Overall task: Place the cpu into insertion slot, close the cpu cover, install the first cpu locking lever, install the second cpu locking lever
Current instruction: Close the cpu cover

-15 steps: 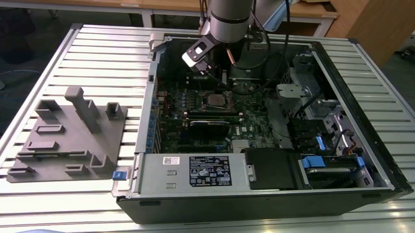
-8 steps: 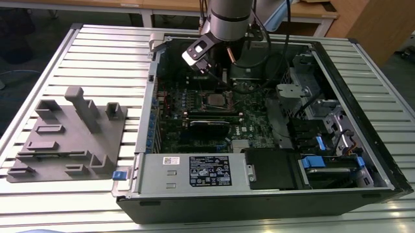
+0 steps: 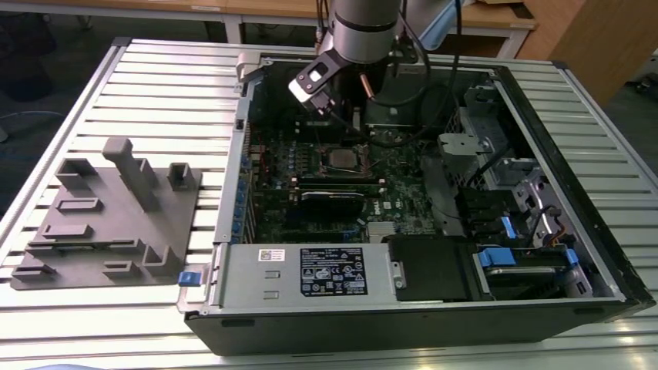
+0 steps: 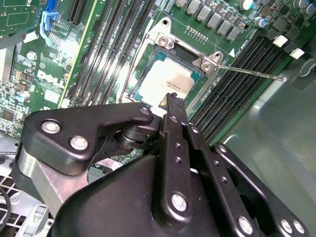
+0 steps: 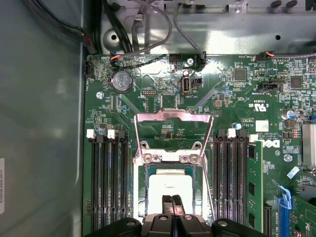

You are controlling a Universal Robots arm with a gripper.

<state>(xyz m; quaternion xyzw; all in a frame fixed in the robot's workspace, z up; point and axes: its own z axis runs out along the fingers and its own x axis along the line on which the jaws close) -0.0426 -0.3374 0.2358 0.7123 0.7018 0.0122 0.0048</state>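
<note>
The cpu [image 5: 170, 186] lies flat in the insertion slot [image 5: 139, 190], its silver top and green rim showing; in the second wrist view the cpu [image 4: 165, 79] shows the same. The cpu cover [image 5: 174, 116] stands raised off the slot at its hinged side. Two thin wire locking levers [image 5: 137, 143] [image 5: 206, 153] run along the slot's sides, and one lever [image 4: 252, 72] sticks out free over the memory slots. My gripper [image 5: 173, 199] [image 4: 173, 99] hovers just above the cpu's edge, fingers shut with nothing between them. In the exterior view the gripper [image 3: 347, 123] hangs over the slot [image 3: 343, 158].
The green motherboard [image 3: 308, 208] sits inside an open computer case [image 3: 411, 308] with a power supply, cables and drive bays along its walls. Black memory slots [image 5: 106, 182] flank the socket. A grey fixture block [image 3: 108, 216] rests at the exterior view's left.
</note>
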